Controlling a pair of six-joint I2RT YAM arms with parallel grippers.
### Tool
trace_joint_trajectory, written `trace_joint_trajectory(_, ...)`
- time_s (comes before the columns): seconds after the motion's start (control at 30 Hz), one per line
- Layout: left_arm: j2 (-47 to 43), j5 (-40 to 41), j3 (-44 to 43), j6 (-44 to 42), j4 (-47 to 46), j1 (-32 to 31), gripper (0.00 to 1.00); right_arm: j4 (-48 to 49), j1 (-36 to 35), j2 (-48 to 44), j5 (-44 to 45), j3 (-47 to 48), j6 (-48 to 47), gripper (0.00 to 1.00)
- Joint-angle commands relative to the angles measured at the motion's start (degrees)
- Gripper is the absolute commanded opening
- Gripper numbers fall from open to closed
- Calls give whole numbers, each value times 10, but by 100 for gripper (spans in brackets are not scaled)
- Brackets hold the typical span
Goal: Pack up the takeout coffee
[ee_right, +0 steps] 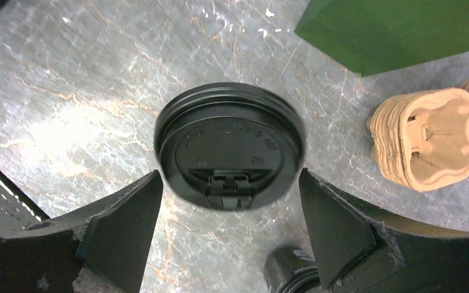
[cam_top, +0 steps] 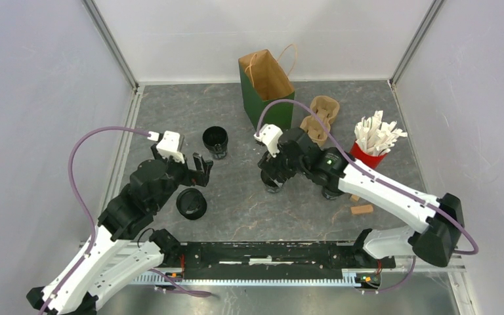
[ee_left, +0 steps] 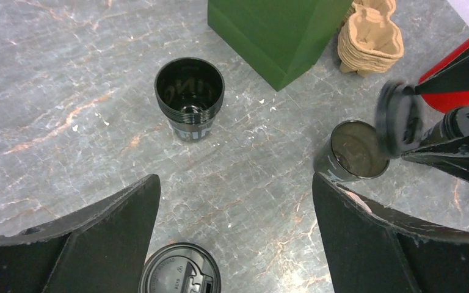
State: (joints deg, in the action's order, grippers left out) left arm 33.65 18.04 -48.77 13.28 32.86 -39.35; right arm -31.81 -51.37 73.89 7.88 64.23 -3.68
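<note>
The right claw (ee_right: 230, 180) is pinching the held lid (ee_right: 229, 143) by its rim, one finger on each side, w/ the lid's sip-flap end toward the wrist camera. In the left wrist view that lid is blurred and tilted on edge, just right of the filled cup (ee_left: 352, 155), which stands upright & uncovered on the surface (cam_top: 236, 216) w/ grey-brown liquid near its brim. The left claw (cam_top: 203, 169) is spread wide w/ nothing between its fingers, hanging over bare surface. Beyond its fingertips, towards the far side, the open cup (ee_left: 189, 97) stands upright w/ no lid (inside dark; can't tell if anything is in it). The loose lid (ee_left: 180, 271) lies flat on the surface, top side up, on the near side of the left claw, well apart from the open cup. The green bag (cam_top: 266, 88) stands upright at the far middle, mouth open, handles up, to the right of the open cup. Just right of the bag is the pulp carrier (cam_top: 318, 118), and further right the red cup (cam_top: 367, 156) stuffed w/ white packets (cam_top: 377, 131). No cup is in the bag's visible opening or in the carrier.
</note>
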Motion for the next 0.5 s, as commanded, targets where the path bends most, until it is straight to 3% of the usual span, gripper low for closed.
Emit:
trace_joint_trajectory(0.0, -18, 25, -1, -47, -25, 0, 100, -95, -3, 32, 12, 58, 0, 90)
trace_joint_trajectory(0.27, -31, 27, 3, -50, -23, 1, 100, -140, -3, 95, 18, 98, -13, 92)
trace_joint_trajectory(0.47, -24, 14, 6, -50, -26, 0, 100, -85, -2, 62, 12, 66, -12, 90)
